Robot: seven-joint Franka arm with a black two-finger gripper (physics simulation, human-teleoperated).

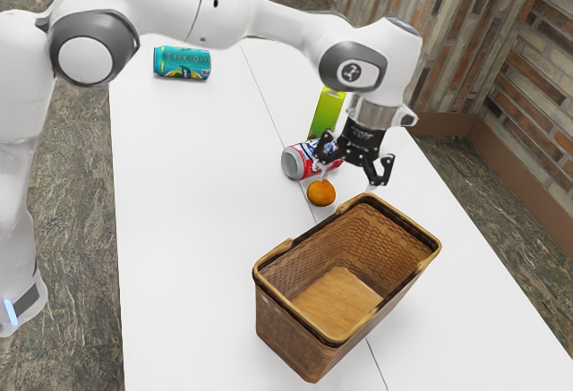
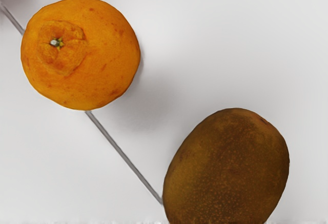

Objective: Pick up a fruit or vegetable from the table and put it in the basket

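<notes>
gripper [image 1: 348,179] upper right of centre in the exterior view, fingers spread, nothing between them. orange [image 1: 321,192] on table near frame centre, lower and toward the exterior view's left from the gap, roughly under the nearer-left finger. round, so no long axis to match. kiwi [image 2: 228,167] is the other candidate: wrist view has it near the orange, apart from it, by the table seam [image 2: 123,157]; its long axis runs across the seam, not along it. can't tell which fruit is the target. both on table, neither in basket [image 1: 309,346].

pick still to do, i'd judge. for orange: shift toward the exterior view's left, then down. for kiwi: line fingers up across its short side. red-and-white can [image 1: 294,162] sits right by the orange, could get knocked; basket rim close on the other side, lower centre. green box [image 1: 328,114] beyond can. teal can [image 1: 182,63] upper left, well apart, no issue.
</notes>
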